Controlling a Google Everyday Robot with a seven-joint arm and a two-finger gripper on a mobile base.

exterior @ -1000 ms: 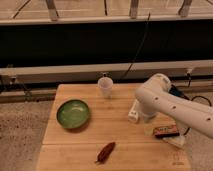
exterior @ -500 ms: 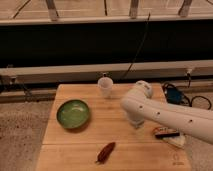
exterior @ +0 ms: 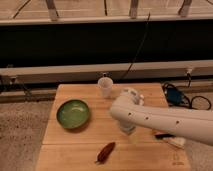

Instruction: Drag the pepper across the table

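The dark red pepper (exterior: 105,152) lies on the light wooden table (exterior: 70,145), near the front edge and a little left of the middle. My white arm reaches in from the right across the table. My gripper (exterior: 127,128) points down at the arm's end, just up and to the right of the pepper, apart from it.
A green bowl (exterior: 73,113) sits on the left of the table. A white cup (exterior: 105,87) stands at the back middle. A packet and a white tube (exterior: 169,139) lie at the right, partly hidden under my arm. Dark cables (exterior: 175,95) lie off the right edge.
My arm has swung left and toward the front of the table, bringing the gripper closer to the pepper. The pepper, bowl and cup have not moved.
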